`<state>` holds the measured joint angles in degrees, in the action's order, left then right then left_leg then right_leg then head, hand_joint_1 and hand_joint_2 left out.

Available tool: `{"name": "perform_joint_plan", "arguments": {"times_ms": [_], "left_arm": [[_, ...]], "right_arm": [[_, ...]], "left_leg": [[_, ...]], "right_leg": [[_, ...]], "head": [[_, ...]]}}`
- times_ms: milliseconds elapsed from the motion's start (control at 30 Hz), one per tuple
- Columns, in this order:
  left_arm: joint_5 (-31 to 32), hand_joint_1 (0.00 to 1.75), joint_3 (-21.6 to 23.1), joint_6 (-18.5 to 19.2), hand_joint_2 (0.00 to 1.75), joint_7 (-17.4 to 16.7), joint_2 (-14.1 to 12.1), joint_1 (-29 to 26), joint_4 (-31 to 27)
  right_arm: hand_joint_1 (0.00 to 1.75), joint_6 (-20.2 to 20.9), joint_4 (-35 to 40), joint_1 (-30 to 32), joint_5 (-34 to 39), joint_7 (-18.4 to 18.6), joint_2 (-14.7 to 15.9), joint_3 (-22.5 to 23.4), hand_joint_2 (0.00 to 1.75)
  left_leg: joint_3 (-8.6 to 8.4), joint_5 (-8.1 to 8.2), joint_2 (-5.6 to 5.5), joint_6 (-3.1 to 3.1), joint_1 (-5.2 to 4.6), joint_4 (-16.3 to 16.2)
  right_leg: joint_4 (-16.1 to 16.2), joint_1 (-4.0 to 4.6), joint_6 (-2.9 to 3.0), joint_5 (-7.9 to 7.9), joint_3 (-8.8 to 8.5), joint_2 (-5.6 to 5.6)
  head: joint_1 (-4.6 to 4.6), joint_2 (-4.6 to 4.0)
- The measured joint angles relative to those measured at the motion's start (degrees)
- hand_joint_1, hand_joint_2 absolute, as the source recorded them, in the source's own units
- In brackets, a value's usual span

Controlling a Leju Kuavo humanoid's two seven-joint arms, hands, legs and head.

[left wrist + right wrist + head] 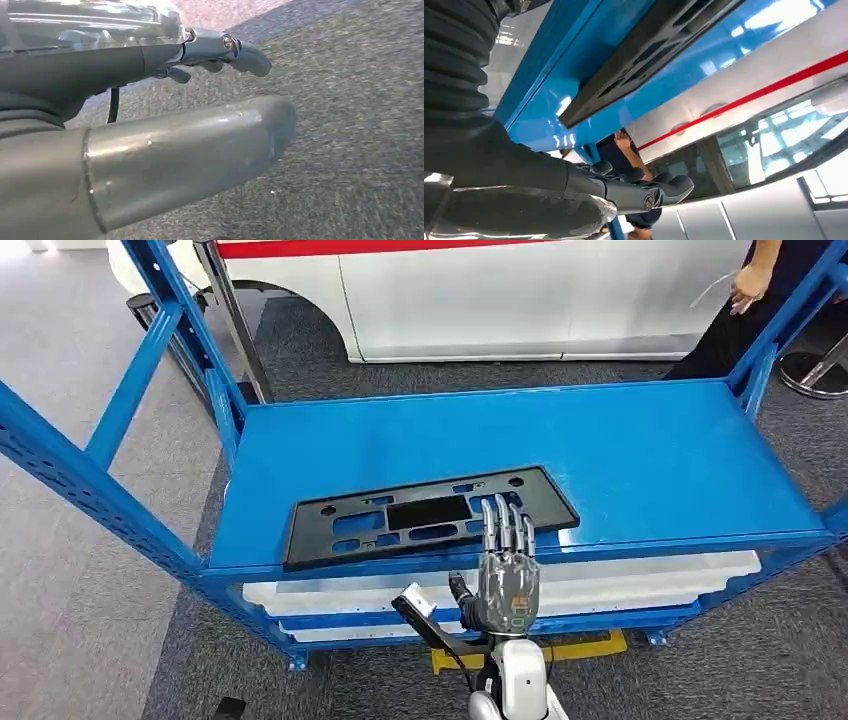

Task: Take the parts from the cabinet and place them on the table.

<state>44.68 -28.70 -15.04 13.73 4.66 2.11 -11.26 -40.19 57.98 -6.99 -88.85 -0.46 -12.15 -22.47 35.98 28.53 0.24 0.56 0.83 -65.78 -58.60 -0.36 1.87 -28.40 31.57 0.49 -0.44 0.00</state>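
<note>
A flat black slotted part [420,515] lies on the blue shelf [640,450] of the rack, near its front edge. My right hand [507,575] is raised in front of that edge, fingers straight and apart, their tips over the part's right end; I cannot tell whether they touch it. In the right wrist view the part [644,60] lies on the shelf past my right hand [634,190], which holds nothing. In the left wrist view my left hand [200,100] hangs over grey carpet, holding nothing, its fingers spread.
White trays [620,585] sit on the level under the shelf. Blue slanted uprights [130,390] frame the rack on both sides. Behind it stand a white car [500,300] with a red stripe and a person [745,285]. A yellow bar [590,648] lies on the floor.
</note>
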Motion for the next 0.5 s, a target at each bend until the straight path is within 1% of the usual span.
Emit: {"name": "perform_joint_plan", "arguments": {"times_ms": [33,67,100,167,200,233,267,300,333,367,400,433,467,500], "left_arm": [[0.1,0.00,0.0,0.0,0.00,0.0,0.0,0.0,0.0],[0.5,0.00,0.0,0.0,0.00,0.0,-0.2,0.1,0.0],[0.7,0.00,0.0,0.0,0.00,0.0,-0.1,0.1,0.0],[1.2,0.00,0.0,0.0,0.00,0.0,-0.2,0.2,0.0],[1.3,0.00,0.0,0.0,0.00,0.0,-0.2,0.2,0.0],[1.6,0.00,0.0,0.0,0.00,0.0,-0.2,0.2,0.0],[1.8,0.00,0.0,0.0,0.00,0.0,-0.2,0.2,0.0],[1.8,0.00,0.0,0.1,0.00,0.0,-0.2,0.3,0.0],[1.9,0.00,0.0,0.1,0.00,0.0,-0.2,0.3,0.0],[2.0,0.00,0.0,0.3,0.00,0.0,-0.2,0.4,0.0],[2.0,0.00,0.0,0.5,0.00,0.0,-0.2,0.3,0.0],[2.1,0.00,0.0,0.7,0.00,0.0,-0.2,0.3,0.0],[2.4,0.00,0.0,0.8,0.00,0.0,-0.2,0.3,0.0],[2.5,0.00,0.0,0.9,0.00,0.0,-0.2,0.3,0.0]], "right_arm": [[0.00,0.0,-0.7,-0.4,-0.3,0.2,-0.2,-0.5,1.75],[0.00,0.0,-1.7,-1.0,-0.6,0.6,-0.3,-1.0,1.75],[0.00,0.0,-2.7,-1.6,-0.8,1.1,-0.3,-1.4,1.75],[0.00,0.0,-4.7,-2.3,-1.0,1.9,-0.5,-2.3,1.75],[0.00,0.0,-5.5,-2.7,-1.0,2.2,-0.5,-2.7,1.75],[0.00,0.0,-6.5,-3.1,-1.0,2.5,-0.5,-3.0,1.75],[0.00,0.0,-7.5,-3.8,-1.0,2.6,-0.6,-3.2,1.75],[0.00,0.0,-8.8,-4.4,-1.0,2.8,-0.6,-3.5,1.75],[0.00,0.0,-9.9,-4.9,-1.0,3.1,-0.6,-3.8,1.75],[0.00,0.0,-11.4,-5.1,-0.8,3.2,-0.6,-3.9,1.75],[0.00,0.0,-12.6,-5.2,-0.7,3.3,-0.6,-4.0,1.75],[0.00,0.0,-13.6,-5.5,-0.6,3.5,-0.6,-4.0,1.75],[0.00,0.0,-14.7,-6.0,-0.4,3.7,-0.6,-4.0,1.75],[0.00,0.0,-15.5,-6.6,-0.4,3.8,-0.6,-4.1,1.75]], "left_leg": [[-2.00,-2.87,-0.04,-0.56,-0.18,5.2],[-2.79,-1.99,-0.06,-0.98,-0.53,6.1],[-3.16,-2.05,-0.03,-1.15,-0.56,7.3],[-3.02,-1.79,-0.17,-1.31,-0.63,7.5],[-3.18,-1.98,-0.21,-1.59,-0.47,8.0],[-3.60,-2.32,-0.05,-1.96,0.20,8.7],[-3.75,-2.35,-0.10,-2.19,0.18,8.9],[-3.75,-2.35,-0.02,-2.49,0.18,8.9],[-3.75,-2.32,0.04,-2.53,0.16,8.9],[-3.74,-2.28,0.06,-2.59,0.15,8.9],[-3.74,-2.24,0.03,-2.54,0.15,8.9],[-3.81,-2.16,-0.03,-2.51,0.19,8.8],[-3.88,-2.05,-0.10,-2.40,0.22,8.7],[-3.97,-1.85,-0.16,-2.26,0.26,8.5]], "right_leg": [[0.0,0.06,-0.08,-0.31,-0.41,0.04],[0.0,0.36,-0.37,-0.44,-0.43,0.03],[-0.2,0.37,-0.57,-0.49,-0.18,0.21],[0.1,0.22,-1.09,-0.23,0.04,0.02],[0.3,0.37,-1.44,-0.24,-0.13,-0.04],[-0.2,0.33,-1.84,-0.87,-0.07,-0.15],[-2.0,0.38,-2.09,-2.06,0.62,-0.20],[-5.4,0.17,-2.24,-4.01,2.35,-0.19],[-9.8,-0.05,-2.42,-6.01,4.60,-0.19],[-14.4,-0.17,-2.63,-7.60,7.10,-0.20],[-16.9,-0.33,-2.83,-7.80,8.69,-0.21],[-16.5,-0.56,-2.98,-6.37,8.87,-0.22],[-13.8,-0.70,-3.04,-4.02,7.88,-0.24],[-9.6,-0.87,-3.05,-1.27,6.06,-0.26]], "head": [[0.00,0.00],[0.02,0.00],[-0.02,0.00],[0.00,0.00],[0.02,0.00],[0.00,0.00],[0.11,0.00],[0.09,0.00],[0.09,0.00],[0.09,0.00],[0.09,0.00],[0.11,0.00],[0.09,0.00],[0.09,0.00]]}}
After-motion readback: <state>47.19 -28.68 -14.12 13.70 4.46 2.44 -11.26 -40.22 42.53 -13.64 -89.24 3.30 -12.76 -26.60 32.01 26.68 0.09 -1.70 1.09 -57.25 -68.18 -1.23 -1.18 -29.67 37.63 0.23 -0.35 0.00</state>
